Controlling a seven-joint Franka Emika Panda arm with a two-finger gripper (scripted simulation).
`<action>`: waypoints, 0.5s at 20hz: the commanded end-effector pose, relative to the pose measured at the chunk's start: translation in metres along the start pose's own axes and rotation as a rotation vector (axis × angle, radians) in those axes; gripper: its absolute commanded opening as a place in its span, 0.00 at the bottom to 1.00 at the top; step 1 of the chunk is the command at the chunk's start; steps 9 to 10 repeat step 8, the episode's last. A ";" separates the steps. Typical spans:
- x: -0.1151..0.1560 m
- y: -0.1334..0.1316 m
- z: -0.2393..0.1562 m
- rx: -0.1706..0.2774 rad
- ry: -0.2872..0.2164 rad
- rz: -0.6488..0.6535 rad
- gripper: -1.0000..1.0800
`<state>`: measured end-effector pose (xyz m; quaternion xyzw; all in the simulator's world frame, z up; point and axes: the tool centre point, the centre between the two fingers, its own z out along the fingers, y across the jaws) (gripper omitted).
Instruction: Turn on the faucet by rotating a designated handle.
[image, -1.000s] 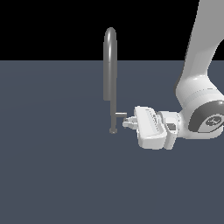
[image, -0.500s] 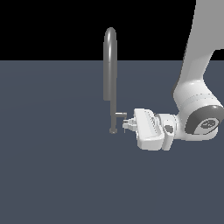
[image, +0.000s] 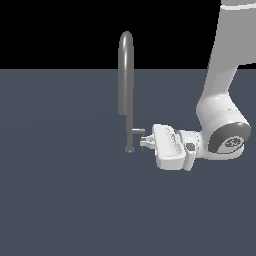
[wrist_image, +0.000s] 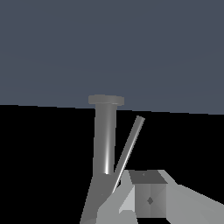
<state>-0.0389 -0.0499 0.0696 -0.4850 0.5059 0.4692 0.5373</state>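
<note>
So, gripper lies horizontal, low by the faucet, fingertips pointing toward the stem from the exterior view's right. Jaw gap: can't tell for sure. In the exterior view the fingertips are tiny and bunched together, w/ only a sliver between them; in the wrist view only one finger shows clearly, as a blocky grey pad, so whether they pinch anything isn't readable.

Handle: short stub sticking out of the stem, right in front of the fingertips and a touch above them in the exterior view. Looks touching or nearly so, contact not certain. In the wrist view the handle's slender bar runs slanted from just beside the finger pad out toward the faucet's round base; the thick stem sits just past the bar.

Faucet itself: upright, inverted-U spout rising well above the gripper, small base on the dark floor just ahead of the fingertips and lower.

Vs 1 s ago: the hand has crept a bit closer to the stem, and the wrist has rolled slightly, so the round joint cap sits a little lower. Vs 0.5 s ago: nearly the same pose, tiny shift only. Handle stub looks about where it was; no clear rotation visible at this res.
</note>
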 end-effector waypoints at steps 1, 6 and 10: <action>0.020 -0.001 0.000 0.009 0.012 0.024 0.00; 0.036 -0.007 0.000 0.012 0.016 0.040 0.00; 0.040 -0.009 0.000 0.012 0.017 0.044 0.00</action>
